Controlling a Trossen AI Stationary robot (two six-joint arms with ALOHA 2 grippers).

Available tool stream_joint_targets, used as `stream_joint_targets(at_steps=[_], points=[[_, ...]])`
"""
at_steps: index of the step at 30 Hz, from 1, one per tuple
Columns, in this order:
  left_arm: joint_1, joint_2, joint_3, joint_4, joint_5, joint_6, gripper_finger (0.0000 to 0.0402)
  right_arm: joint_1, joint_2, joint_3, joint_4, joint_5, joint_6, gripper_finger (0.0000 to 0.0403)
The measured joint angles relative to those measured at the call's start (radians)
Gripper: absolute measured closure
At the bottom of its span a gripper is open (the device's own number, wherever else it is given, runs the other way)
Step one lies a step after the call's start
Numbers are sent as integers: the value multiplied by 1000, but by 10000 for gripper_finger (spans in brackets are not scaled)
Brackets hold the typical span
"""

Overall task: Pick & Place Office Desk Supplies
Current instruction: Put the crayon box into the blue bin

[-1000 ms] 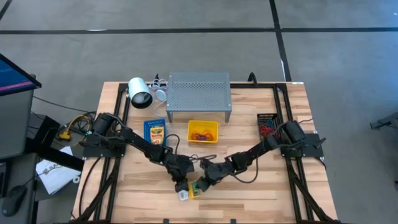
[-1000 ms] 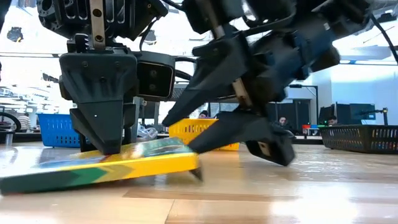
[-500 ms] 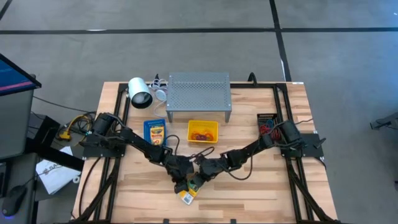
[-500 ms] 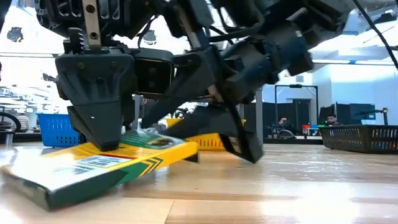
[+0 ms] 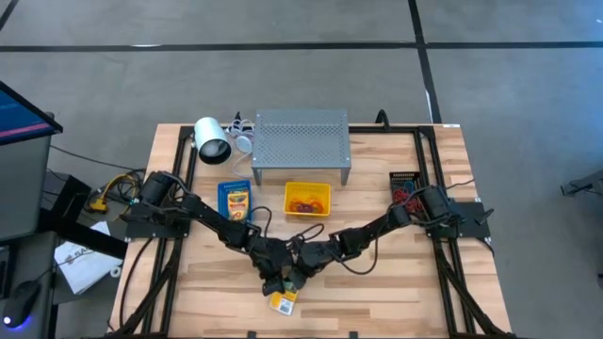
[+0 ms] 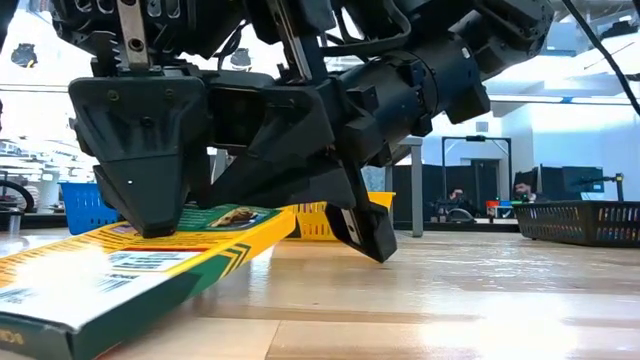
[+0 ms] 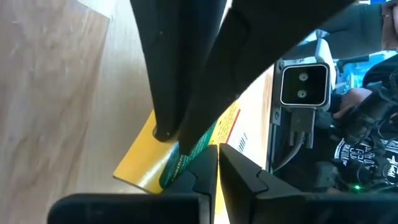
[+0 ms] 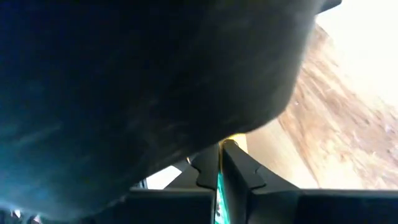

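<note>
Two crayon boxes: one [image 5: 235, 199] in blue bin, one [image 5: 283, 301] on worktop [image 5: 396, 282]. Left tool [image 5: 274, 285] and right tool [image 5: 295, 279] both touching it; grip impossible to tell.

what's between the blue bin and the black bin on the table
The yellow bin holding rubber bands sits between the blue bin and the black bin, with bare wood either side of it. The high view shows this.

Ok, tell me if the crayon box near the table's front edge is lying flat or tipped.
Tipped. In the low view the crayon box slopes, its far end raised under the left gripper while its near end is down toward the table.
</note>
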Motion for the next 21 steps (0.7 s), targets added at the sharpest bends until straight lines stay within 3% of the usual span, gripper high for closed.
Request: stream_joint_targets(at_steps=[8, 14, 21], points=[[-1, -12, -2, 52, 15, 19, 382, -2, -41, -3, -37, 7, -69, 402], [0, -78, -5, -3, -2, 63, 382, -7, -83, 1, -96, 19, -111, 402], [4, -254, -1, -155, -134, 158, 382, -2, -113, -4, -171, 15, -162, 402]])
